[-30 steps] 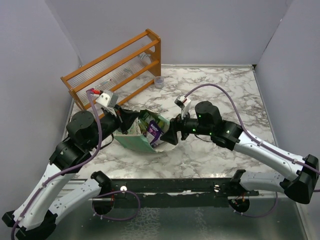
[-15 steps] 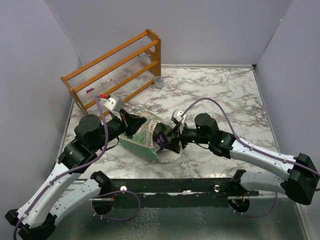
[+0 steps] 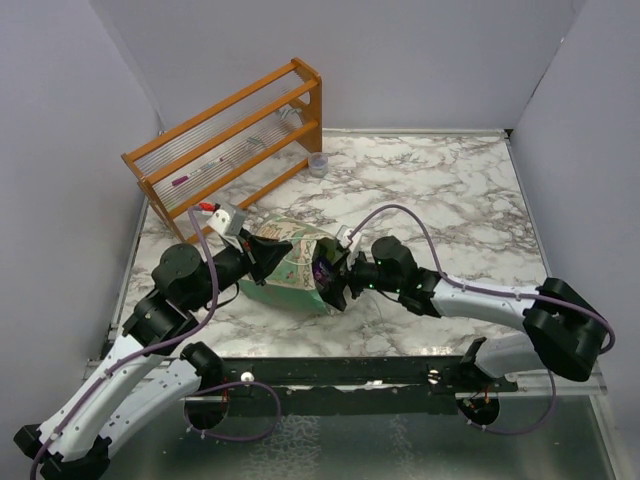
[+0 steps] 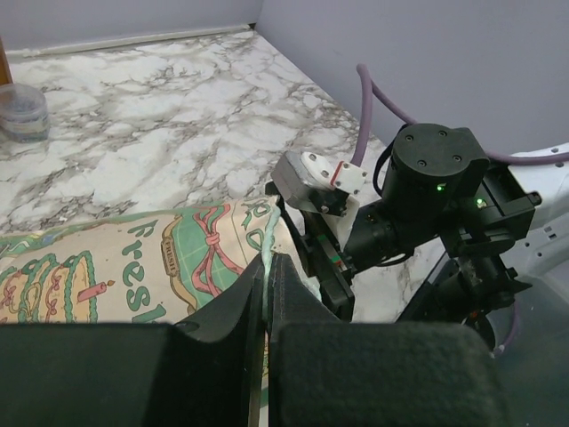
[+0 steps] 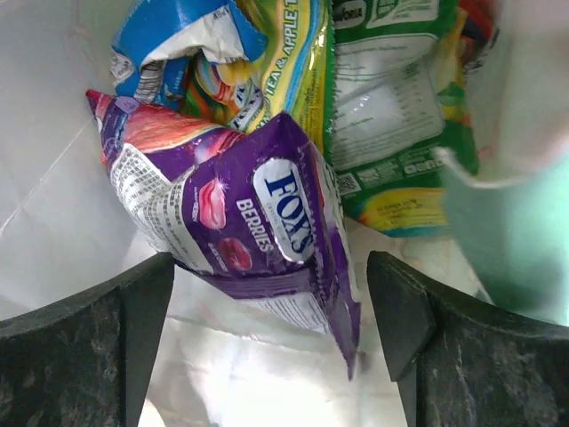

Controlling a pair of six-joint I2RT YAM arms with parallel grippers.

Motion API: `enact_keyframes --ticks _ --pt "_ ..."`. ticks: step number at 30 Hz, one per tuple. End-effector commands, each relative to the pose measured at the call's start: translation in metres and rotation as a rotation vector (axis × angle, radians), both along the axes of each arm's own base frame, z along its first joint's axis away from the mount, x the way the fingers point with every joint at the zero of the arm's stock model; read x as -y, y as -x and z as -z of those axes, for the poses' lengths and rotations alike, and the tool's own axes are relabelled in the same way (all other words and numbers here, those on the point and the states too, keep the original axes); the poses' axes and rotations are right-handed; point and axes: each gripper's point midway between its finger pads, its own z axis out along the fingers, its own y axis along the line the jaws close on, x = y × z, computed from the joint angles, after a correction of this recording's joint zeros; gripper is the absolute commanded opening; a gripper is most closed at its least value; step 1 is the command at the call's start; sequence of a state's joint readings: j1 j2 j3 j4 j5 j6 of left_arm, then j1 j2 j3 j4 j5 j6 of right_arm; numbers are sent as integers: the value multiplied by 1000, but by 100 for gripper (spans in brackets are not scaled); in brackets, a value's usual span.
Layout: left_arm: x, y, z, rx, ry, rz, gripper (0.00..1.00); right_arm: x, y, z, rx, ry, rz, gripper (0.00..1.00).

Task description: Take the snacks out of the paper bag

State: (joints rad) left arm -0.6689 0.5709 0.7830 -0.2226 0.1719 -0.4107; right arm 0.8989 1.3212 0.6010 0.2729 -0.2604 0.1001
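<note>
Deeper in the paper bag now, right end effector open astride the purple Fox's packet; light slippery foil, I'd pinch mid-body; left end effector clamps handle.

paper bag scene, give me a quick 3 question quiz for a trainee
1. True or false: the left jaws pinch the edge of the bag.
2. Which lies between the right jaws? A purple packet; B red packet; C silver packet.
3. Fill in: the right jaws are ___ (open or shut).
Key: 1 false; 2 A; 3 open.
</note>
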Motion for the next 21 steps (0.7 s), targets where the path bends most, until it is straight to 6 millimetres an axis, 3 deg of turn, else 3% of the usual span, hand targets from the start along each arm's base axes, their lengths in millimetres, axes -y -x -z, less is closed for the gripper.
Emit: enact_keyframes --ticks 1,4,7,10,13,18,21 --pt "-3 -3 -1 61 14 -17 0 -25 1 -15 13 -131 -62 88" --pt "-6 -4 12 62 -10 -30 0 -31 -4 -9 -12 -146 -41 79" --pt "-10 -4 20 67 -24 -47 0 -37 -8 -6 -41 -147 -29 58" --pt "-15 -4 28 66 -25 -65 0 -31 -15 -5 -63 -142 41 41" --pt "-20 -4 37 63 -18 -93 0 -20 -13 -6 -80 -146 87 35" --pt "-25 -2 35 62 -24 -106 0 -4 -6 -16 -83 -169 129 21" --pt "-26 -1 46 19 -56 -109 0 6 -7 -25 -75 -167 167 18"
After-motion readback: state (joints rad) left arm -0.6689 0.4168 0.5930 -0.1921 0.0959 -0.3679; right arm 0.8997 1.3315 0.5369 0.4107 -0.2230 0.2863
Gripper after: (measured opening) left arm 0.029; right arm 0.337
